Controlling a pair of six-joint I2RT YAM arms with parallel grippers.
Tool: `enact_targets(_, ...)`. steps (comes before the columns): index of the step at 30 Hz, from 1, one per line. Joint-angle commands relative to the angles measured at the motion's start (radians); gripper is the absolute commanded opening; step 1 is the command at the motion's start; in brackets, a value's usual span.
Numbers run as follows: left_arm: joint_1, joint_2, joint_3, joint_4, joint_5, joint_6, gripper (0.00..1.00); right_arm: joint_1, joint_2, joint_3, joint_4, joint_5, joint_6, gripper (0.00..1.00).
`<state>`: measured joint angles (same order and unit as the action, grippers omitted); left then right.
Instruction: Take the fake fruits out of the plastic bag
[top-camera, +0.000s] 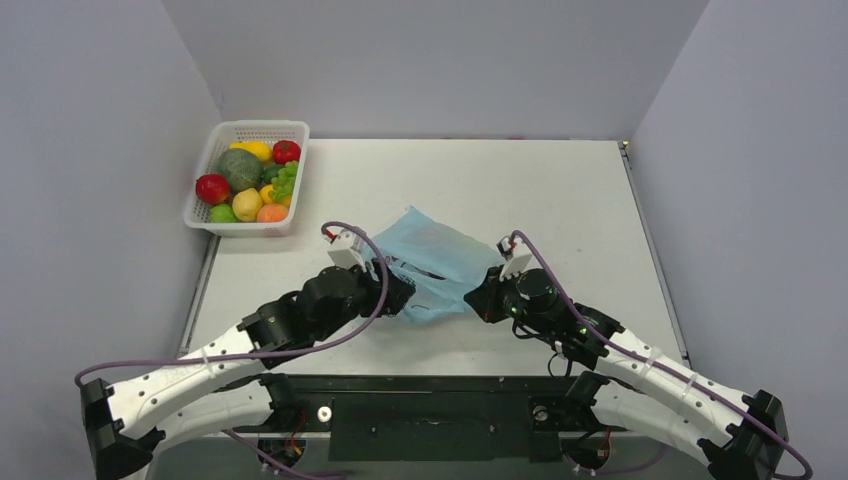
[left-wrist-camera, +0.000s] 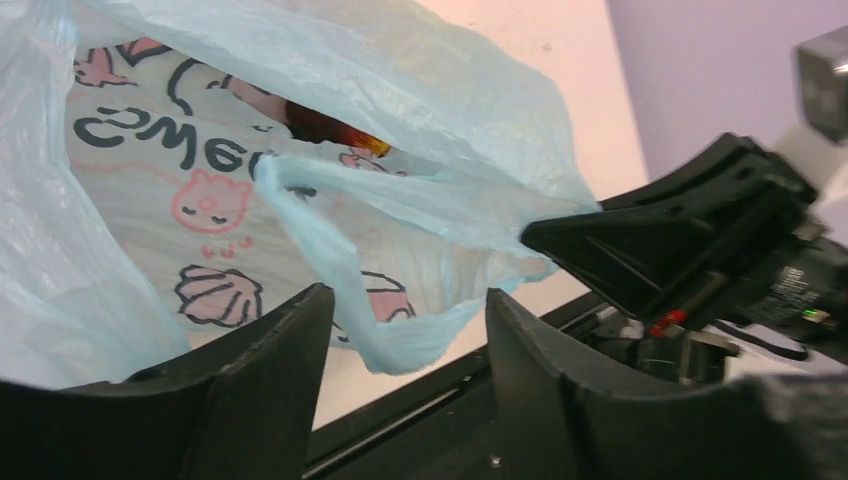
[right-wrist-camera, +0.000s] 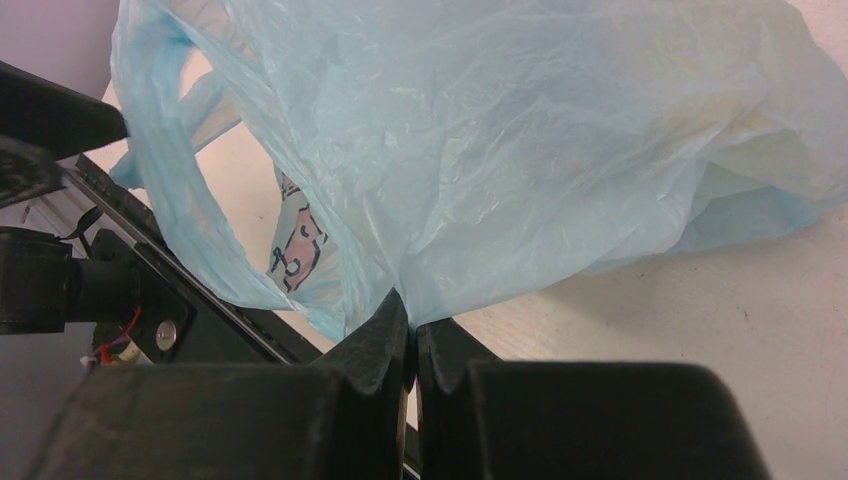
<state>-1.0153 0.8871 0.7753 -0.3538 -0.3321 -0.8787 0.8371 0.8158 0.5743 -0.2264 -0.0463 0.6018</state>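
Note:
The light-blue plastic bag (top-camera: 432, 262) lies near the front middle of the table, between my two grippers. My right gripper (right-wrist-camera: 411, 312) is shut on the bag's edge (right-wrist-camera: 420, 270) and pinches the thin film. My left gripper (left-wrist-camera: 405, 300) is open at the bag's mouth, and a loop handle (left-wrist-camera: 330, 250) hangs between its fingers. Inside the bag, in the left wrist view, a dark purplish-brown fake fruit (left-wrist-camera: 320, 128) with an orange glint shows behind the printed film. No other fruit shows inside the bag.
A white lattice basket (top-camera: 228, 137) with several toy fruits stands at the back left of the table. Grey walls close in the left, back and right. The table's dark front rail (top-camera: 440, 385) runs on the near side of both grippers.

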Motion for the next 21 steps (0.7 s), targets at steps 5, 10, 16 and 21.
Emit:
enact_targets(5, 0.000, -0.213, -0.011, -0.014, 0.050, 0.028, 0.62, -0.009, -0.004, 0.021, 0.031, -0.017, -0.020, 0.00)
enact_targets(10, 0.017, -0.210, -0.011, 0.009, 0.090, 0.019, 0.75, -0.011, -0.003, 0.020, 0.046, -0.035, -0.007, 0.00)
enact_targets(16, 0.030, 0.014, 0.037, 0.094, 0.181, 0.045, 0.69, -0.011, -0.008, 0.030, 0.054, -0.061, 0.020, 0.00)
enact_targets(21, 0.032, 0.114, 0.080, 0.169, 0.200, 0.081, 0.53, -0.011, -0.032, 0.027, 0.040, -0.059, 0.056, 0.00)
